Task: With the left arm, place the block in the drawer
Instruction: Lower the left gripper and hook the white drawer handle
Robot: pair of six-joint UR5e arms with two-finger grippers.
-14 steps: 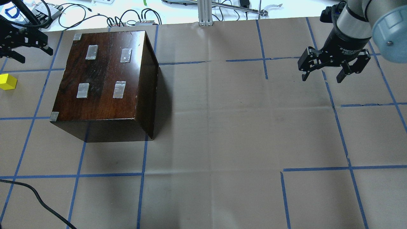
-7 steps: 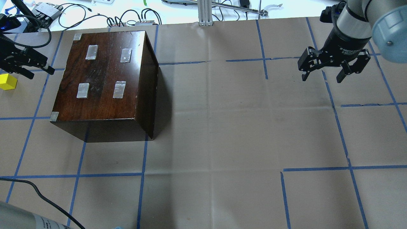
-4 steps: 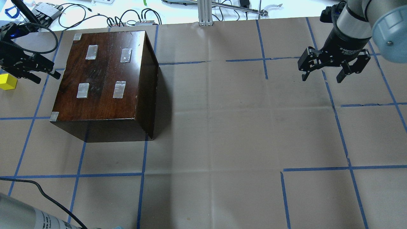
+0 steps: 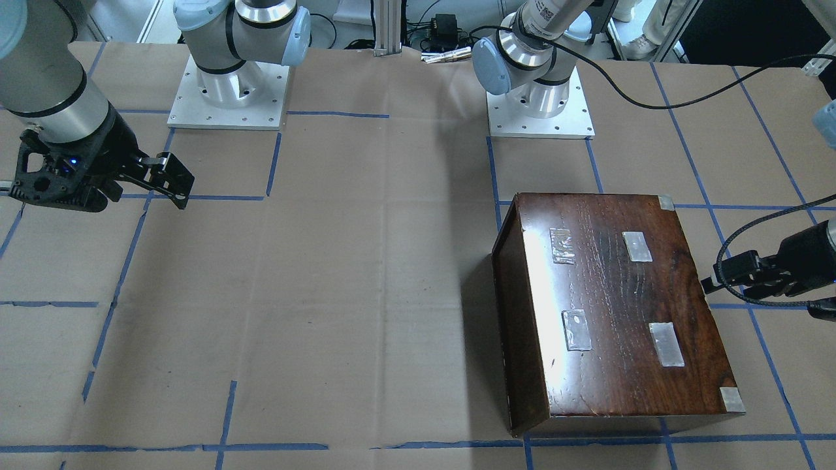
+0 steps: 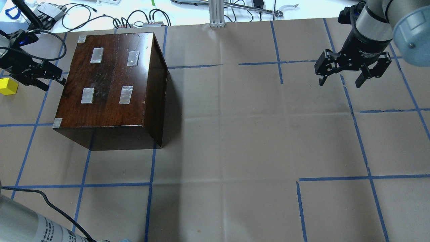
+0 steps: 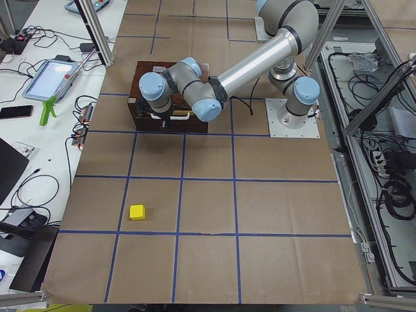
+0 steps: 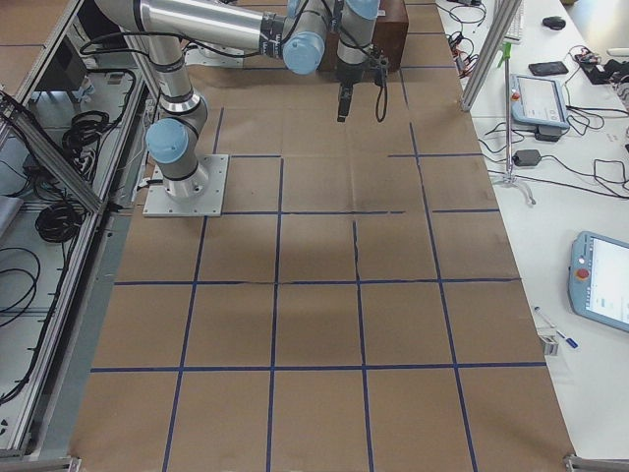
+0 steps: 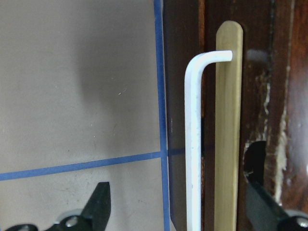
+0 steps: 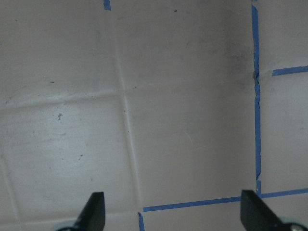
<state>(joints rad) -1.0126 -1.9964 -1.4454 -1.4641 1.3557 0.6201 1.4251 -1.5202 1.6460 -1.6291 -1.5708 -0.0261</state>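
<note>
The yellow block (image 5: 7, 86) lies on the table at the far left, also seen in the exterior left view (image 6: 137, 212). The dark brown box (image 5: 111, 84) stands nearby. My left gripper (image 5: 53, 84) is open and empty, close against the box's left face. In the left wrist view its fingers (image 8: 98, 202) straddle a white bar handle (image 8: 192, 144) and a pale wood strip (image 8: 227, 130) of the drawer, which looks shut. My right gripper (image 5: 339, 80) is open and empty above bare table at the far right.
The box (image 4: 614, 313) has taped patches on its top. Cables and devices (image 5: 134, 20) lie beyond the table's far edge. A black cable (image 5: 43, 201) loops at the near left. Blue tape lines (image 5: 278, 63) grid the brown paper.
My left gripper has moved right and toward the box's left face, away from the yellow block. The block, the box and the right arm have not moved.
</note>
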